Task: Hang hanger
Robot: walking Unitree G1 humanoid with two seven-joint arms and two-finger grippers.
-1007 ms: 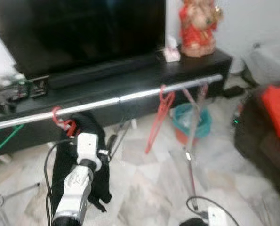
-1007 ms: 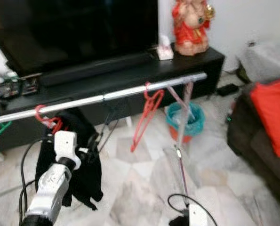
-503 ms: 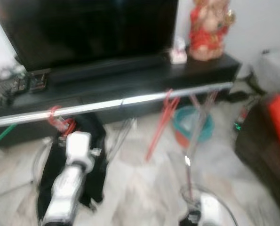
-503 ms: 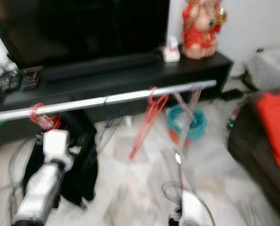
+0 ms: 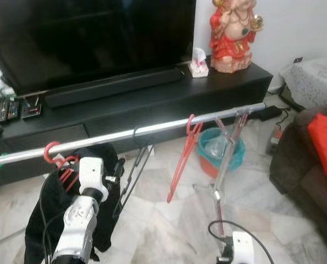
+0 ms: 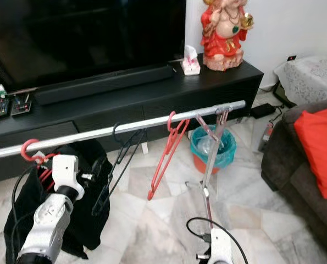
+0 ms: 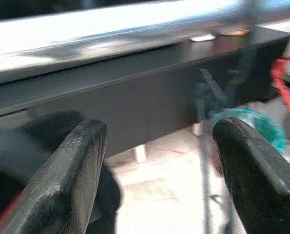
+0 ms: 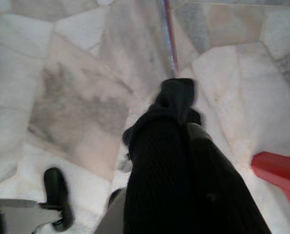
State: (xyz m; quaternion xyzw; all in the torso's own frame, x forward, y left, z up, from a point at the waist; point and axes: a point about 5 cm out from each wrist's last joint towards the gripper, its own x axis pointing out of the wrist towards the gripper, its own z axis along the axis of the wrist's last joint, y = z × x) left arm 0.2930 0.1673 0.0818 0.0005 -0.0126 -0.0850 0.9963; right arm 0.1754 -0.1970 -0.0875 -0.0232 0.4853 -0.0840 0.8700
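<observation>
Now my left gripper (image 7: pixel 157 165), fingers spread wide and empty, faces the light, stiff black wire hanger (image 5: pixel 131 176) at centre-left, best pinched by its thin neck under the hook.

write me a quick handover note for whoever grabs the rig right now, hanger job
Left gripper: open, empty, raised just below the rail, beside the black garment.
Right gripper: shut, empty, hanging low over the marble floor.
On the rail: a green hanger at the far left, a red hanger carrying the black garment at the left, a black hanger in the middle, another red hanger to the right.
Done: four hangers are hooked on.
Left: nothing is in either gripper; check whether any hanger remains to fetch.
</observation>
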